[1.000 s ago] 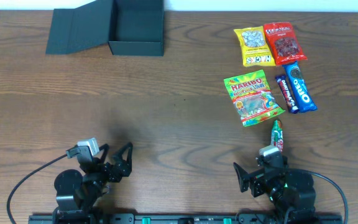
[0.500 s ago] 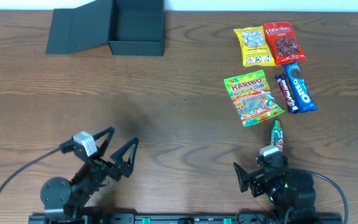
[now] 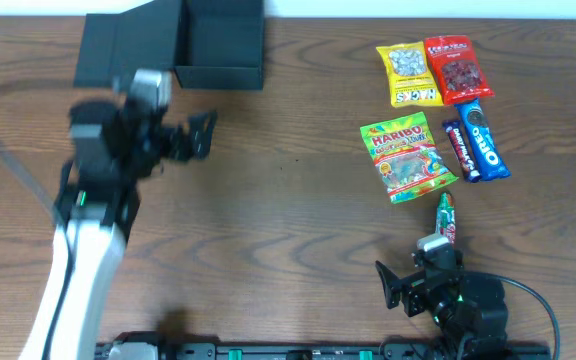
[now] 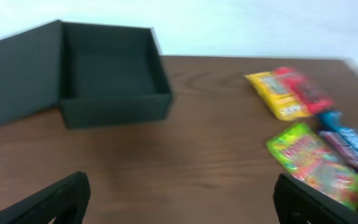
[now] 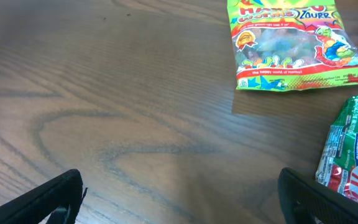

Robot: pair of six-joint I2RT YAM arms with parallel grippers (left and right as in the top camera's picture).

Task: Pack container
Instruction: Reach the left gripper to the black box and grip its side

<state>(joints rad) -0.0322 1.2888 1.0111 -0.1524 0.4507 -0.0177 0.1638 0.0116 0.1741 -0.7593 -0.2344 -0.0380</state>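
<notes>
The container (image 3: 218,45) is a dark green-black box at the back left, open, with its flap lid (image 3: 118,45) lying out to the left. It also shows in the left wrist view (image 4: 114,71), empty inside. My left gripper (image 3: 193,135) is open and empty, raised over the table just in front of the container. My right gripper (image 3: 408,285) is open and empty near the front edge, beside a green KitKat bar (image 3: 446,215) that also shows in the right wrist view (image 5: 353,152).
Snack packets lie at the right: a Haribo bag (image 3: 405,157), a yellow packet (image 3: 408,73), a red packet (image 3: 455,68), an Oreo pack (image 3: 482,140) and a dark blue bar (image 3: 458,150).
My left arm has swung up from the front edge toward the back left, close to the container, with its gripper still open. The right arm has not moved.
</notes>
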